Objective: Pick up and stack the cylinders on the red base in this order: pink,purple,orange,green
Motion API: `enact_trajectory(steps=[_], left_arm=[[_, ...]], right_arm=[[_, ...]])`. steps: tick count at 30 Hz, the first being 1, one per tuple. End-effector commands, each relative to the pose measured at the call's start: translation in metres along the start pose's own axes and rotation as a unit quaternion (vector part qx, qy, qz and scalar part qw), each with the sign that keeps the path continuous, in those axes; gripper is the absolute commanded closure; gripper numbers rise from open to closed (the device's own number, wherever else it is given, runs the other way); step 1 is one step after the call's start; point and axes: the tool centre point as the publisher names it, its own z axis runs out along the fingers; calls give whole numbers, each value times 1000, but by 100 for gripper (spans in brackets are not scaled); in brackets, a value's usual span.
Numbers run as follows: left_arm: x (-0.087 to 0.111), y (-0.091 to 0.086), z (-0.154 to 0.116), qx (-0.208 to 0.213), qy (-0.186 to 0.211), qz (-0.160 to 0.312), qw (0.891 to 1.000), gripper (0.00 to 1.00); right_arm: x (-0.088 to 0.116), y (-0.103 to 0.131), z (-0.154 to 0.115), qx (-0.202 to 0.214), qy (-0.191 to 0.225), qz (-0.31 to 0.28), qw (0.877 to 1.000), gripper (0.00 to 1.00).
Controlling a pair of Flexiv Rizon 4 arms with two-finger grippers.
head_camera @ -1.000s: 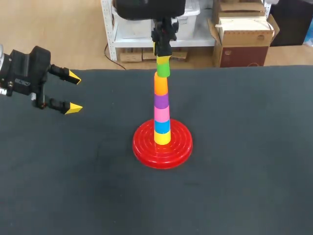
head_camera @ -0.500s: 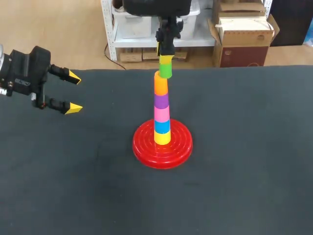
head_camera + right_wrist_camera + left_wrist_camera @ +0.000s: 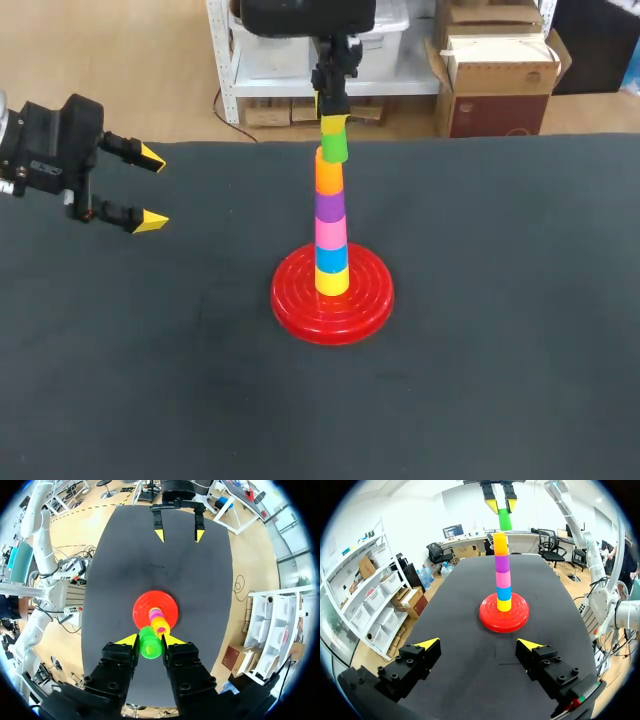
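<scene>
In the head view, the red base point(image 3: 332, 305) sits in the middle of the table point(image 3: 520, 360), carrying a stack topped by the orange cylinder point(image 3: 329, 174). The right end effector point(image 3: 333, 122) grips the green cylinder point(image 3: 334, 148) just at the stack's top. The left end effector point(image 3: 148, 188) hangs open at the left, well apart from the base. In the left wrist view, its spread fingers point(image 3: 429, 643) point toward the red base point(image 3: 504, 621) ahead. In the right wrist view, both yellow tips clamp the green cylinder point(image 3: 150, 647) over the red base point(image 3: 142, 611).

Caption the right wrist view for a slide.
Right gripper holds the green plastic cylinder above the orange-topped stack on the round red base; left gripper open beyond.
</scene>
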Motion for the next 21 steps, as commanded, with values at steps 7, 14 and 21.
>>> enact_trajectory(steps=[7, 14, 21], left_arm=[[1, 0, 0, 0, 0, 1, 1000, 0], [1, 0, 0, 0, 0, 1, 1000, 0], [1, 0, 0, 0, 0, 1, 1000, 0]], right_arm=[[-3, -16, -1, 4, 5, 6, 1000, 100], [-3, -21, -2, 9, 6, 5, 1000, 100], [-3, -15, 4, -1, 4, 5, 1000, 100]])
